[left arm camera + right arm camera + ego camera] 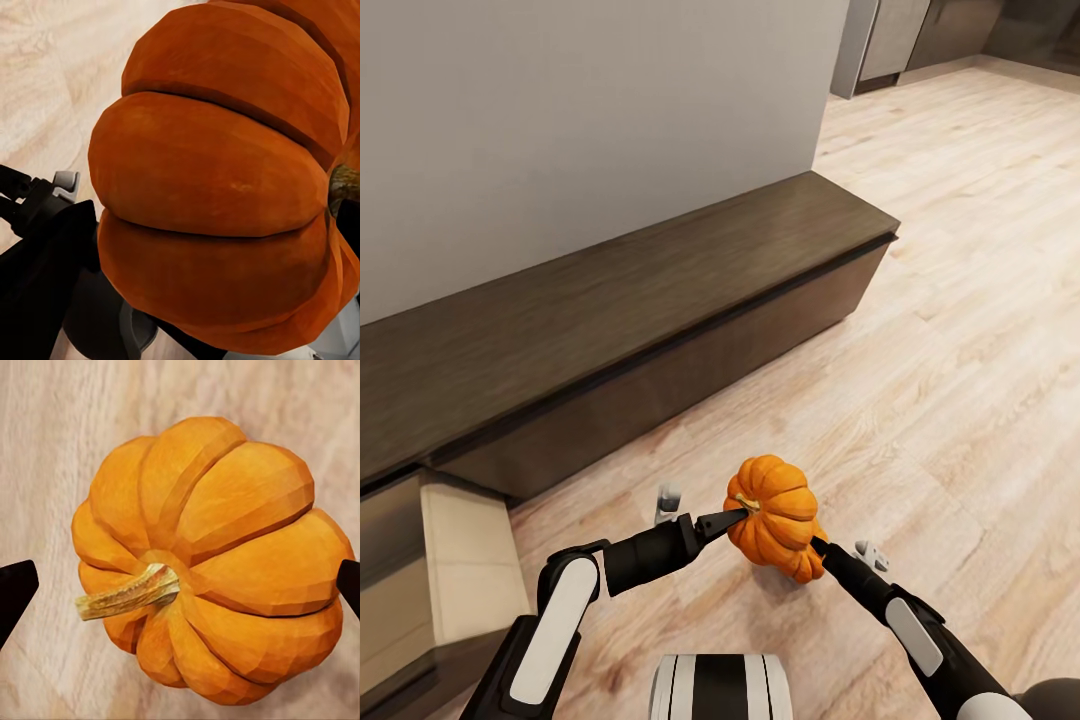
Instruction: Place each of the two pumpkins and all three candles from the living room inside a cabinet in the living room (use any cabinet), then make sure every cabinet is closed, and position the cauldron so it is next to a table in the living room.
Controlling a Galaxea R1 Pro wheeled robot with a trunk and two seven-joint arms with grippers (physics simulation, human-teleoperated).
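A: Position of the pumpkin (772, 517)?
B: Lower centre of head view, over the pale wood floor (960, 350), stem pointing toward frame left. Shadow just below it. Resting or lifted: cannot tell.

A: Left gripper (697, 510)?
B: Fingers spread wide, gripping the pumpkin. Dark fingertip touching the pumpkin right at the stem; other finger, also dark, at the pumpkin's opposite side. Left wrist view crowded by ribbed orange flank (217, 187), very close.

A: Right gripper (850, 555)?
B: Also spread, clasping nothing. Dark finger at the pumpkin's lower right edge in head view, other finger beyond it. In right wrist view, pumpkin (214, 562) seen from above, stem sideways, between two black fingertips (15, 592) at opposite frame edges; one tip clear of the fruit, the other just at its rim.

A: Cabinet (660, 290)?
B: Long, low, dark brown, running diagonally from left edge to upper right, against a grey wall (560, 120). Near the pumpkin, not touching. At lower left, a drawer (460, 560) pulled open, pale inside.
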